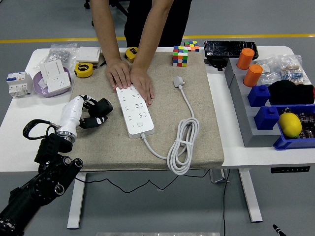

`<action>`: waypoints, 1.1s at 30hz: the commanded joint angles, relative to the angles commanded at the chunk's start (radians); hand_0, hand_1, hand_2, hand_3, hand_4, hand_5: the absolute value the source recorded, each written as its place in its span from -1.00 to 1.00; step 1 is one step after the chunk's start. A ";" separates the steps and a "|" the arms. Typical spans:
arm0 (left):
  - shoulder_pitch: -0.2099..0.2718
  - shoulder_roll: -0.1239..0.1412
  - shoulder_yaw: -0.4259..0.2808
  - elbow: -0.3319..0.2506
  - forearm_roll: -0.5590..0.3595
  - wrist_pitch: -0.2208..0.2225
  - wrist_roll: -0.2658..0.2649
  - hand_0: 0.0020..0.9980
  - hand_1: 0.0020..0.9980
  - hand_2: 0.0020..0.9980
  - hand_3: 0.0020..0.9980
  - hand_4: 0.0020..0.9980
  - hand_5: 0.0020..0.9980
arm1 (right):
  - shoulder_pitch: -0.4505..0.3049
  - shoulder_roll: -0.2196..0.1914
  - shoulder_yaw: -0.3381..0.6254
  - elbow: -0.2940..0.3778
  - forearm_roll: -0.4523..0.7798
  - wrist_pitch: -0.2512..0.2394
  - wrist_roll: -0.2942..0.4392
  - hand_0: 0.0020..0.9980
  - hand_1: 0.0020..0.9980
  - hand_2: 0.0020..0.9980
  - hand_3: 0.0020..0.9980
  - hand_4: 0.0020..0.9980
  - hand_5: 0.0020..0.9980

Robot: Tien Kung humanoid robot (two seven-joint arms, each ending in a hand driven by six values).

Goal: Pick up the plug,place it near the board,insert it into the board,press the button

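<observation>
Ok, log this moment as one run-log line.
left hand: gripping plug, left of board | plug: in left hand | person's hands: pressing board's far end | right: out of view

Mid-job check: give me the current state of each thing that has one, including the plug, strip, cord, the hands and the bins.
Plug: gripped in the left hand, not inserted.
Power strip: flat on the mat, sockets empty.
Cord: partly coiled by the mat's near edge.
Person's hands: pressed flat on the strip's far end.
Left hand: over the mat left of the strip, holding the plug.
Right arm: out of view.
Blue bin: holds a lemon.
</observation>
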 joint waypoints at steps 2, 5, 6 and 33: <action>-0.004 0.006 0.014 -0.014 -0.013 0.002 0.000 0.35 0.07 -0.22 -0.30 0.06 -0.79 | 0.001 0.000 -0.001 0.000 0.002 0.000 0.000 0.62 0.49 0.47 0.52 1.00 1.00; -0.014 0.020 0.044 -0.043 -0.036 0.006 0.002 0.35 0.07 -0.22 -0.30 0.06 -0.79 | 0.001 0.000 -0.001 0.000 0.002 0.000 0.000 0.62 0.49 0.47 0.52 1.00 1.00; -0.018 0.026 0.055 -0.052 -0.043 0.006 0.003 0.35 0.07 -0.23 -0.31 0.06 -0.78 | 0.001 0.000 -0.001 0.000 0.003 0.000 0.000 0.62 0.49 0.47 0.52 1.00 1.00; -0.162 0.114 0.383 -0.022 -0.079 -0.025 0.038 0.35 0.07 -0.23 -0.31 0.05 -0.79 | 0.004 -0.006 0.002 0.000 -0.006 0.000 -0.003 0.62 0.49 0.47 0.52 1.00 1.00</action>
